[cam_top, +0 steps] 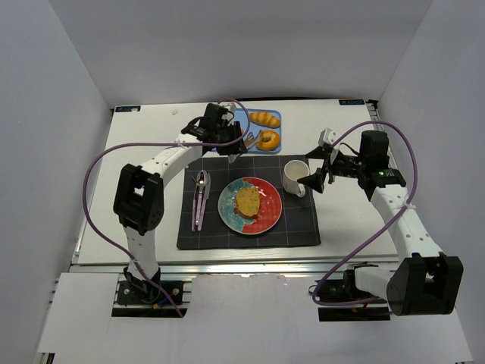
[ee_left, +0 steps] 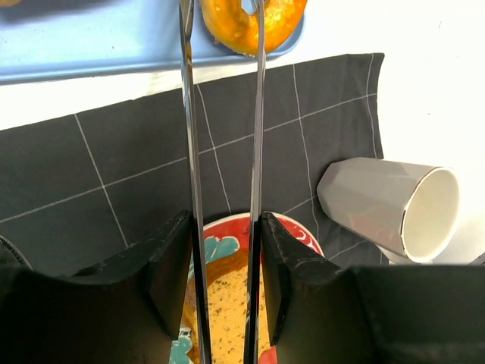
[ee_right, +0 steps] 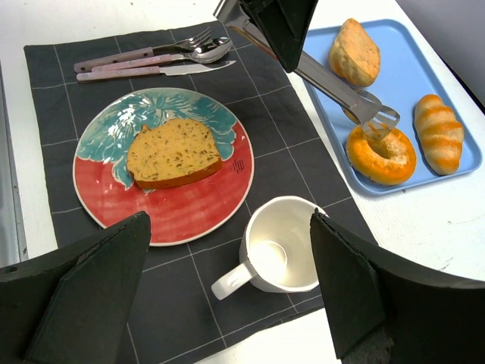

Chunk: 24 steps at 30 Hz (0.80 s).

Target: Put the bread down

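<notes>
Golden and flecked with dark specks, the bread slice [ee_right: 173, 153] lies flat on the plate [ee_right: 189, 216], a glazed round of red and teal on the dark gridded placemat [ee_right: 288, 152]; for that piece the placing looks done to me. Whether more is meant to follow I can't say; the left gripper [ee_left: 224, 220] has its jaws drawn narrow on a pair of thin steel tongs [ee_right: 333, 87], whose slotted tips hang just over the glossy ring-shaped roll [ee_right: 383, 171] on the blue plastic tray [ee_right: 447, 68]; nothing sits between the tips. A crusty round bun [ee_right: 355, 51] and a striped roll [ee_right: 439, 133] share that tray on the white counter [cam_top: 341, 220]; the right gripper [cam_top: 322, 168] hovers by the smooth white mug [ee_right: 276, 246], jaws spread wide and empty.
</notes>
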Available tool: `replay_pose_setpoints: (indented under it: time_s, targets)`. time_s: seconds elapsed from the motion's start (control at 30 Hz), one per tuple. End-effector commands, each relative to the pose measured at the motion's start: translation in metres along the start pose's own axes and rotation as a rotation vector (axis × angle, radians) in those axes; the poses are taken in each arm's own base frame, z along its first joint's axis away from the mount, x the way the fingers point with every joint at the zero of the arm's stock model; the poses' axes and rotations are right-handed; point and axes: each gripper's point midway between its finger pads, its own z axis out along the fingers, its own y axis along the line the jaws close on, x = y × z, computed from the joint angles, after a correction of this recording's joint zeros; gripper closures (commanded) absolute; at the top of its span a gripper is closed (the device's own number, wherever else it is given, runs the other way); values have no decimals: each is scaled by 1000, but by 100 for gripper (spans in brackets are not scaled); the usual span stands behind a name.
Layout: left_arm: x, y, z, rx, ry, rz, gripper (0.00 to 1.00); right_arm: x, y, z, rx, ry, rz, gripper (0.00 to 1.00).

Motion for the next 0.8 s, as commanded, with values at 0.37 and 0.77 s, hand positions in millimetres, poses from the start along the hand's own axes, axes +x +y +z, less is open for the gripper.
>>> replay_pose_setpoints:
  time_s: [0.37, 0.77]
  targets:
    - [-15, -11, -7, 52, -19, 21, 56, -9, 0, -2, -3, -31, -29, 11]
    - [-49, -36, -48, 105, -122, 41, 94, -12, 0, -5, 4, -35, -36, 11]
